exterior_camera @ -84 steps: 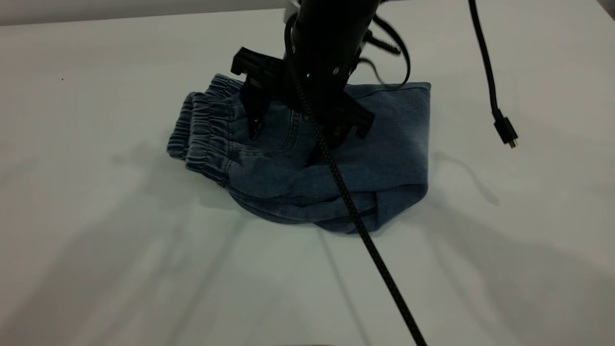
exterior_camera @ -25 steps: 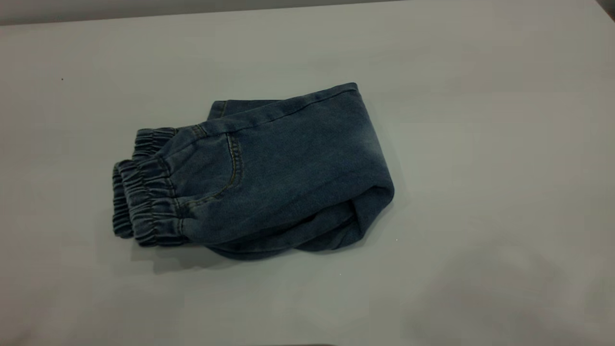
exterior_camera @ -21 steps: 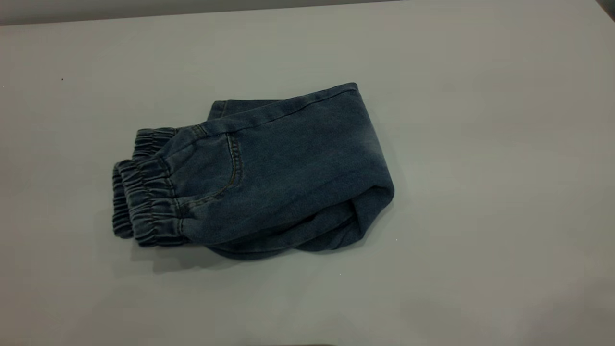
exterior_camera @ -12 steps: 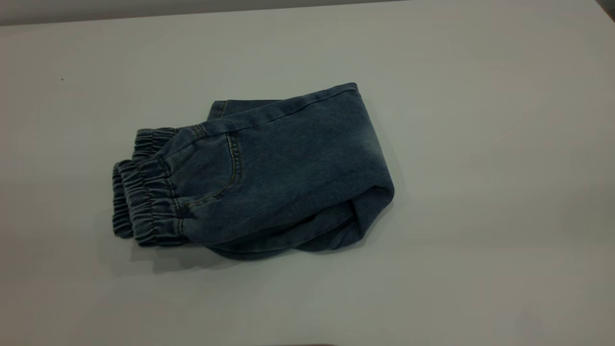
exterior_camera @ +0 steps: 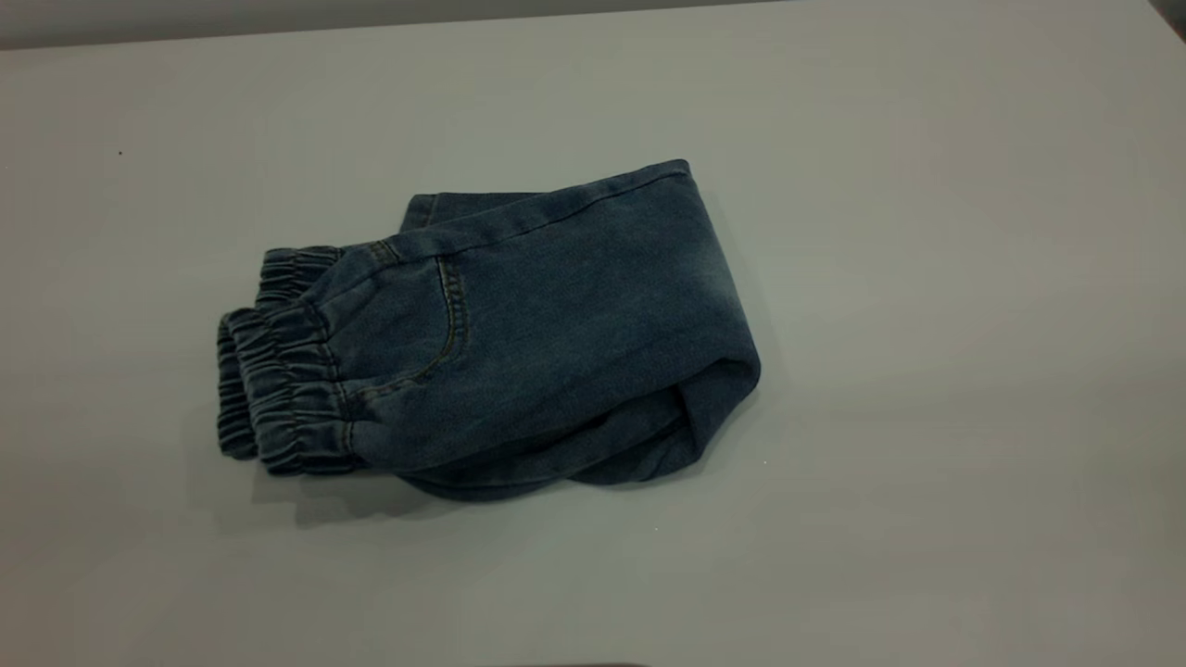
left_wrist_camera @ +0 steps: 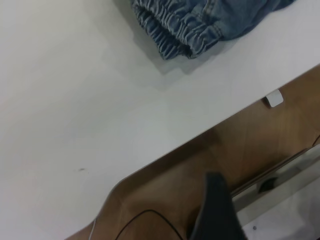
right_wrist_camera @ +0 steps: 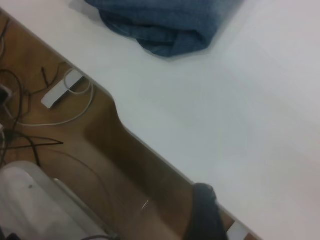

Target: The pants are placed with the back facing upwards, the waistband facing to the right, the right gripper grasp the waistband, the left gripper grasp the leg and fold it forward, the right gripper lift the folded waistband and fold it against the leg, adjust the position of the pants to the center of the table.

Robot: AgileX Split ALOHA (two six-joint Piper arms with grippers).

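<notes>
Since the earliest frame the arm over the pants has gone and the pants are lying shifted leftward. The table (exterior_camera: 927, 278) is carrying the folded pants (exterior_camera: 556, 324) near centre, waistband (exterior_camera: 278, 398) leftward. Both grippers' jaws are partly open.

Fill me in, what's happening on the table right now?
Nothing is being handled at the moment. The pants lie folded into a compact bundle on the table, near its middle, with the waistband at the exterior view's left end. Neither gripper touches them: both arms are pulled back off the table's edge, out of the exterior view. The folding looks done.
</notes>
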